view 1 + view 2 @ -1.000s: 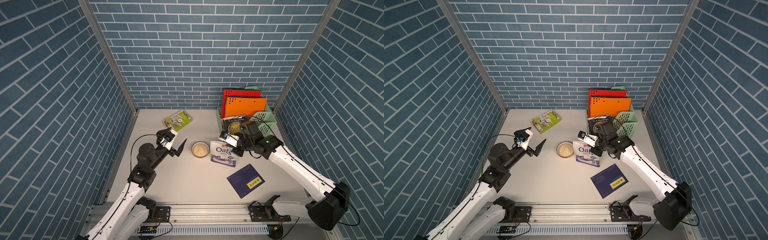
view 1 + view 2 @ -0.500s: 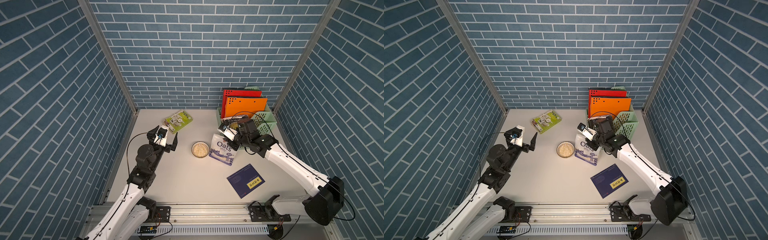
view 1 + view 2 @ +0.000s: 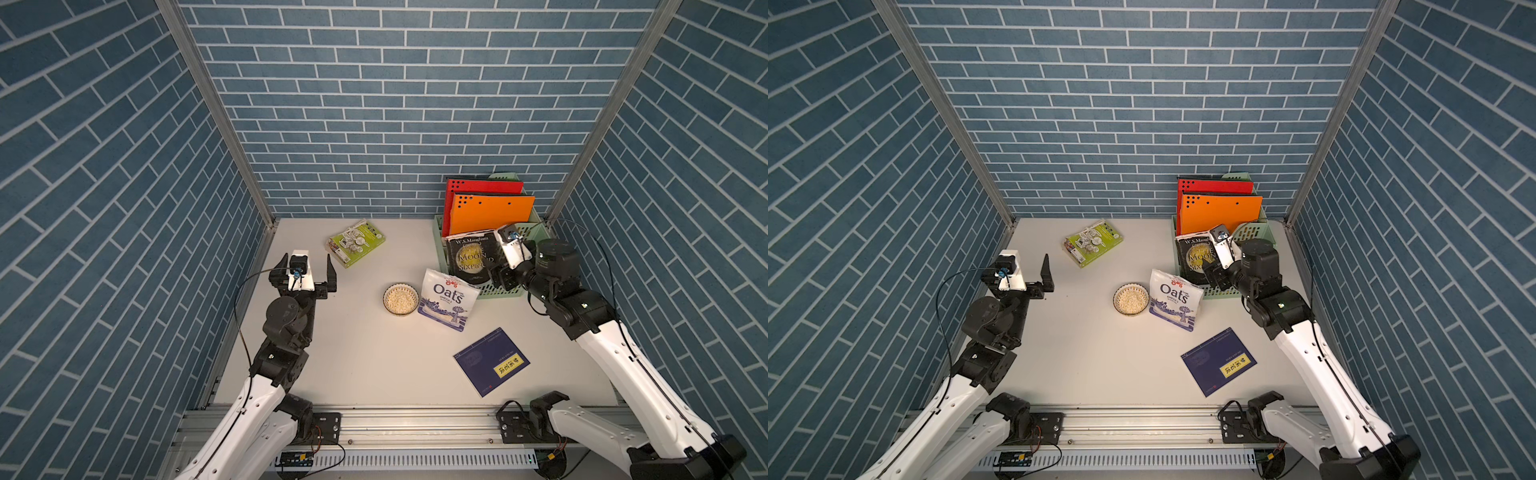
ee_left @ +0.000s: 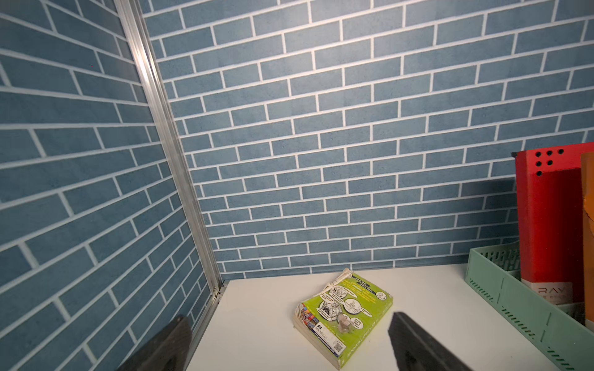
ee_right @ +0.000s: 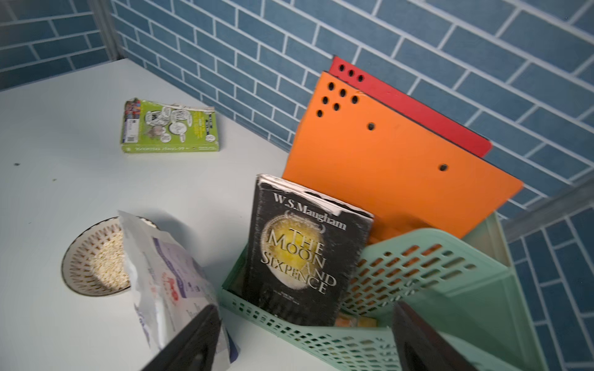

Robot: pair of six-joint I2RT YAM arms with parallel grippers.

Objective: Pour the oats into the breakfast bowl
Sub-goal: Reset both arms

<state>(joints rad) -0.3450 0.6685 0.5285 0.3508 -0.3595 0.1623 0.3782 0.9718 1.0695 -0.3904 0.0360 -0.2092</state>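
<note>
Oats pouch [image 3: 446, 300] stands on the counter [image 3: 361, 353], just beside the breakfast bowl [image 3: 385, 296], which holds pale flakes [image 3: 400, 300]. The right pincer [image 5: 305, 316] hangs by the green basket [image 5: 434, 263], spread wide and gripping nothing. The pouch sits just outside its jaws; whether it touches them I cannot tell. The left pincer [image 3: 306, 262], also spread wide and empty, hovers well apart from pouch and bowl.
</note>
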